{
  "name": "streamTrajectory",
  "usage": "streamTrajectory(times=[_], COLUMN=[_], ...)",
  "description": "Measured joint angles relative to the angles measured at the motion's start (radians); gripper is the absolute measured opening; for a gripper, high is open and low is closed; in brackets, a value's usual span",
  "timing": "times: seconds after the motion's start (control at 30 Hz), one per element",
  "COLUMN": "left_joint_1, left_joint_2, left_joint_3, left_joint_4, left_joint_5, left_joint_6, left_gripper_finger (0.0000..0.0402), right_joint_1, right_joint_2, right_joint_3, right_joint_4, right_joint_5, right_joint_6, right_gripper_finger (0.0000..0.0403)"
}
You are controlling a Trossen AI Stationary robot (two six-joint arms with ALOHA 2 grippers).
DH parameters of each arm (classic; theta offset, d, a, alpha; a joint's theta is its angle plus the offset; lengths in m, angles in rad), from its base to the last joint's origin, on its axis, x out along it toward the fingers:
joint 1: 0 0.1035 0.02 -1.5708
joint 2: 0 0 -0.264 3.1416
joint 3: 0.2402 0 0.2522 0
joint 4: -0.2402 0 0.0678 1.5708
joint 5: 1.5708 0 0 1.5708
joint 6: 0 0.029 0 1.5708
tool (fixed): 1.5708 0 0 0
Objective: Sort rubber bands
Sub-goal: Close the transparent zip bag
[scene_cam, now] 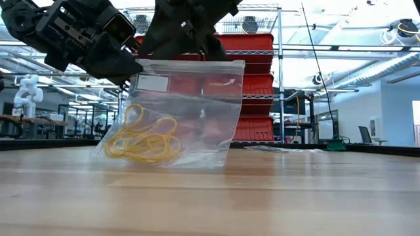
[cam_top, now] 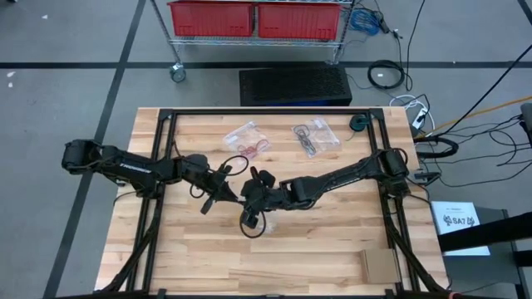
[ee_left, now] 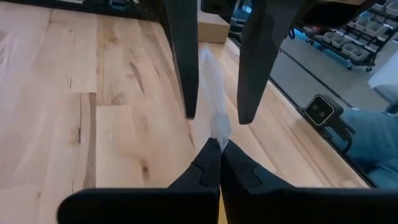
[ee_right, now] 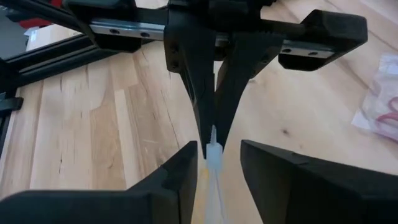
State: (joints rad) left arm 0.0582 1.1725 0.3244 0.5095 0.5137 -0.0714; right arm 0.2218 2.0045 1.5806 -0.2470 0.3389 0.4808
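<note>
The tabletop carried both arms meeting at its middle. Between them a clear bag stood upright, yellow rubber bands inside at its bottom. The left gripper was clenched on the bag's top edge. The right gripper had its fingers parted around that edge.

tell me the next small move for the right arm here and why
Probably close the right gripper on the top edge of the clear bag. Its jaws stand open on either side of that edge, while the left gripper is shut on it, so the bag of yellow rubber bands hangs from one pinch.
</note>
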Motion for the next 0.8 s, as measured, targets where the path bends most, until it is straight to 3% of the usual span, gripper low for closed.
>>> streamTrajectory(times=[0.33, 0.6, 0.8], left_joint_1=[0.000, 0.000, 0.000], left_joint_2=[0.000, 0.000, 0.000], left_joint_3=[0.010, 0.014, 0.015], left_joint_4=[-0.002, -0.009, -0.019], left_joint_5=[-0.017, -0.020, -0.022], left_joint_6=[-0.001, -0.001, -0.001], left_gripper_finger=[0.0000, 0.0000, 0.0000], right_joint_1=[-0.002, 0.004, 0.006], right_joint_2=[0.020, 0.020, 0.020], right_joint_3=[0.000, 0.000, 0.000], right_joint_4=[-0.013, -0.015, -0.020], right_joint_5=[-0.001, 0.029, 0.028], right_joint_6=[-0.011, -0.047, -0.032], right_gripper_finger=[0.0106, 0.0013, 0.0014])
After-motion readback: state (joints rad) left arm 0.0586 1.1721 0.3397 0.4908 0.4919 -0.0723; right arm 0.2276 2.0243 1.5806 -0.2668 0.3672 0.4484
